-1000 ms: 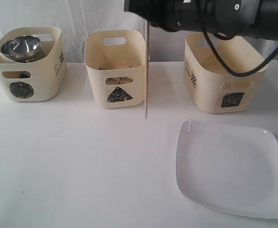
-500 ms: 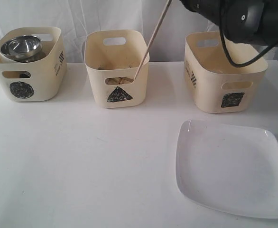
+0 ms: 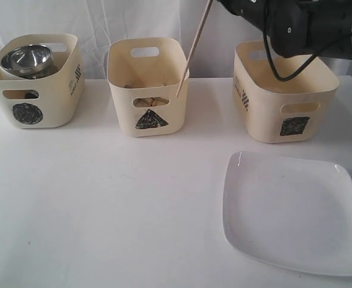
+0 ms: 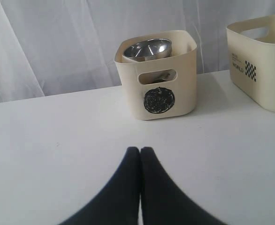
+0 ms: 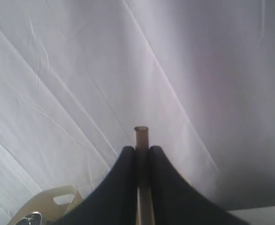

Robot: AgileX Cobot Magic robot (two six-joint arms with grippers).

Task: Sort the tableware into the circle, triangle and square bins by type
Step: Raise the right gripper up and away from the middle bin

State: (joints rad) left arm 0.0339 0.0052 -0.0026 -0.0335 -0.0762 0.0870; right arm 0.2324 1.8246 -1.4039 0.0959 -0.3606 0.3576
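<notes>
Right gripper [image 5: 138, 151]: jaws clamped on one wooden chopstick [image 3: 194, 45], held tilted, with its lower tip seen against the right edge of the triangle bin [image 3: 146, 72]. Left gripper [image 4: 140, 152]: jaws together, holding nothing, above the table [image 3: 104, 210]. Open tabletop lies near-left. The white plate [image 3: 290, 216] occupies near-right. Count: three bins, one plate. The circle bin [image 3: 44, 90], far left, holds a steel bowl [image 3: 27, 59]. The square bin [image 3: 278, 102] stands far right.

chopstick [image 3: 194, 48] top cut off, plate [image 3: 293, 213] right edge cropped
</notes>
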